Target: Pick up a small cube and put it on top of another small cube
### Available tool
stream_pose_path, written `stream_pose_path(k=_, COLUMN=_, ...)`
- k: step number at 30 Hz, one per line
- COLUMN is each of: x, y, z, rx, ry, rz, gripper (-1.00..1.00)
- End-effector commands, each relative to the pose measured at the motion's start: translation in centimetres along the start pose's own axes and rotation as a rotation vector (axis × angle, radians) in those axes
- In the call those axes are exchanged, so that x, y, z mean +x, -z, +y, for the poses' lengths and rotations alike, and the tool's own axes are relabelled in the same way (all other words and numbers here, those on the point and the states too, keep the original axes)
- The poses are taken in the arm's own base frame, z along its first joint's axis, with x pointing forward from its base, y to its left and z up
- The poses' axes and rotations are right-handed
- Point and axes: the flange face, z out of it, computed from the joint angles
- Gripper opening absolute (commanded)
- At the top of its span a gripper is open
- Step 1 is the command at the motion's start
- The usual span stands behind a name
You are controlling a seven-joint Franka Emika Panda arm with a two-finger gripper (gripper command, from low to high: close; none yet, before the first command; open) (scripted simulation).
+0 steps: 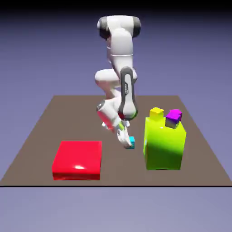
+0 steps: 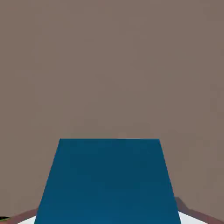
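The tiny cyan cube (image 1: 132, 141) sits between the fingers of my gripper (image 1: 128, 144), just to the exterior view's left of the tall lime-green block (image 1: 164, 146), low over the brown table (image 1: 54, 122). The hand is tilted. In the hand view the cyan cube (image 2: 107, 181) fills the bottom middle as a large dark blue face and hides both finger tips, with bare table beyond it. The gripper reads as shut on this cube. A small yellow cube (image 1: 157, 113) and two small purple cubes (image 1: 173, 118) rest on top of the lime-green block.
A wide, flat red slab (image 1: 77, 159) lies near the table's front edge at the exterior view's left. The lime-green block stands tall right beside the gripper on the exterior view's right.
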Motion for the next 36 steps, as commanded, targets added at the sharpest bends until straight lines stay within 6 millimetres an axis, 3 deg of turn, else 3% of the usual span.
stream_pose_path(k=1, x=-0.1, y=0.6, z=0.2, rx=-0.001, ry=0.003, rz=0.003, gripper=-1.0)
stream_pose_path(k=3, x=-0.2, y=2.0, z=0.5, rx=0.001, ry=0.001, rz=0.007, gripper=-1.0)
stream_pose_path(k=5, x=-0.2, y=2.0, z=0.5, rx=0.001, ry=0.001, rz=0.007, gripper=-1.0)
stream_pose_path(k=9, x=-7.3, y=7.1, z=-2.5, rx=0.061, ry=0.168, rz=-0.172, gripper=-1.0)
stream_pose_path(k=13, x=-15.5, y=11.2, z=-1.9, rx=0.015, ry=0.254, rz=-0.227, gripper=-1.0)
stream_pose_path(k=19, x=-24.8, y=15.8, z=2.3, rx=-0.056, ry=0.326, rz=-0.18, gripper=-1.0)
stream_pose_path(k=27, x=-34.1, y=19.9, z=11.3, rx=-0.084, ry=0.364, rz=0.017, gripper=-1.0)
stream_pose_path(k=30, x=-32.5, y=15.4, z=10.7, rx=-0.111, ry=0.242, rz=0.119, gripper=-1.0)
stream_pose_path(k=31, x=-32.5, y=15.4, z=10.7, rx=-0.111, ry=0.242, rz=0.119, gripper=-1.0)
stream_pose_path(k=35, x=-31.2, y=9.1, z=10.4, rx=-0.112, ry=0.242, rz=0.118, gripper=-1.0)
stream_pose_path(k=36, x=-31.1, y=8.8, z=10.4, rx=-0.111, ry=0.242, rz=0.119, gripper=-1.0)
